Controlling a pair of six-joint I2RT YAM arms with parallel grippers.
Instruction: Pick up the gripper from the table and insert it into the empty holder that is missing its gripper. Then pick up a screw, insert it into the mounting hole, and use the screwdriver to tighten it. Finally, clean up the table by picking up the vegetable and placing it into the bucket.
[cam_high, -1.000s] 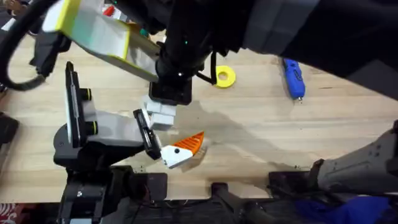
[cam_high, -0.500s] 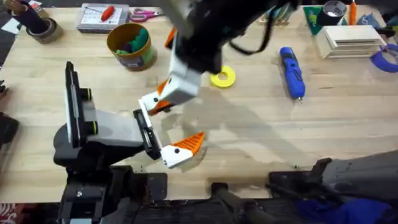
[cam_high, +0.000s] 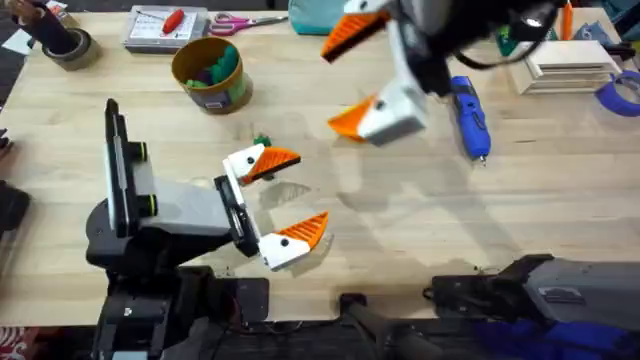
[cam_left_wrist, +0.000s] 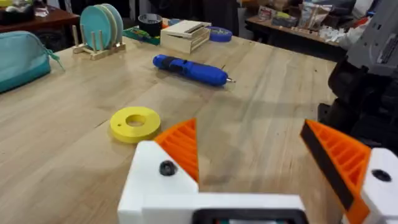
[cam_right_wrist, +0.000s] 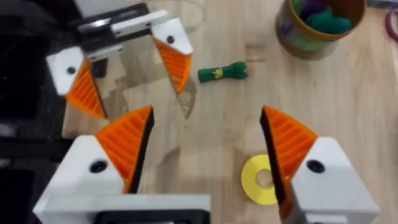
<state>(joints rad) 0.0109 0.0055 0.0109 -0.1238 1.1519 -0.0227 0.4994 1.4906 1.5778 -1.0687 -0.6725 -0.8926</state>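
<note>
We see two open, empty grippers.
Right gripper (cam_high: 365, 75) hangs wide open; the small dark-green toy vegetable (cam_right_wrist: 222, 72) lies (at 11 o'clock) near the left gripper (cam_high: 285, 195), also wide.

A yellow ring (cam_left_wrist: 135, 123) lies flat on the wooden desk (cam_high: 420, 230). Along the far edge sit a dark tape roll (cam_high: 62, 42), a clear case (cam_high: 165, 27) holding a red-handled tool (cam_high: 174, 18), and pink-handled scissors (cam_high: 236, 21). A teal pouch (cam_left_wrist: 22, 59) rests near a wooden rack of teal plates (cam_left_wrist: 102, 28). Farther right stand a pale slatted wooden box (cam_high: 565, 62) and a blue tape roll (cam_high: 622, 93).
</note>
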